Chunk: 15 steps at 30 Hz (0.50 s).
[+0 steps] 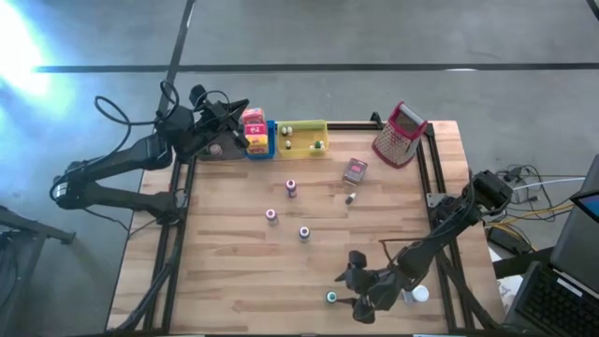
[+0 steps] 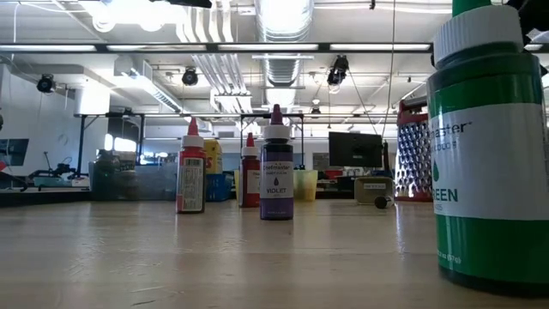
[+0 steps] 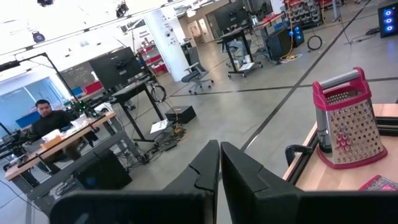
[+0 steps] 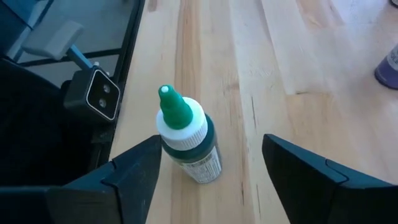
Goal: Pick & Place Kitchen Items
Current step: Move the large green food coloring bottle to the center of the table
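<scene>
right hand [image 4: 208, 165]: fingers spread wide, straddling small green-capped dropper bottle [image 4: 186, 135], not touching
green bottle: upright, near front edge of wooden tabletop [image 1: 234, 271]
left hand [image 3: 219, 165]: fingers pressed together, raised past far left corner by red-and-yellow box [image 1: 254, 128]
mid-tabletop: three small bottles [image 1: 291, 187] upright, well apart

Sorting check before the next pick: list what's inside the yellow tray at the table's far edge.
The yellow tray holds a few tiny items, some pale and at least one green-capped. They are too small to identify or count reliably. The low view shows only its side, partly behind bottles.
</scene>
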Motion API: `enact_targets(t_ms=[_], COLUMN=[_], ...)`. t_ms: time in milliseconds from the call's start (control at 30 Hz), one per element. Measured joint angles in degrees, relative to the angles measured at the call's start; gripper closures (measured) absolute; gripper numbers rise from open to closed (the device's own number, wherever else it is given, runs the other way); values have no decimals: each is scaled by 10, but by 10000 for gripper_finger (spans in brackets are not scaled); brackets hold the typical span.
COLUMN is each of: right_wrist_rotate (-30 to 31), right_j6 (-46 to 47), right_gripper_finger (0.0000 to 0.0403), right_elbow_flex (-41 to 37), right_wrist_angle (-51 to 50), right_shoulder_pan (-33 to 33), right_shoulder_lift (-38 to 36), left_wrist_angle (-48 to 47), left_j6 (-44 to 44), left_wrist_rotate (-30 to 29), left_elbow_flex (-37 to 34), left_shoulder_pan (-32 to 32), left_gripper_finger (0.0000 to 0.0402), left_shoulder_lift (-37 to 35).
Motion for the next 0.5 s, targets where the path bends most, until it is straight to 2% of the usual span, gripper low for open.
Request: enact_targets(t_ms=[500], right_wrist_rotate=[0], right_j6=[-28], right_gripper_finger=[151], right_elbow_flex=[6], right_wrist_angle=[38], right_shoulder_pan=[-5], right_shoulder_lift=[14], left_wrist_angle=[-3], left_j6=[0], left_wrist_rotate=[0], left_elbow_flex=[0], left_shoulder_pan=[0], left_gripper_finger=[380], left_shoulder_lift=[0])
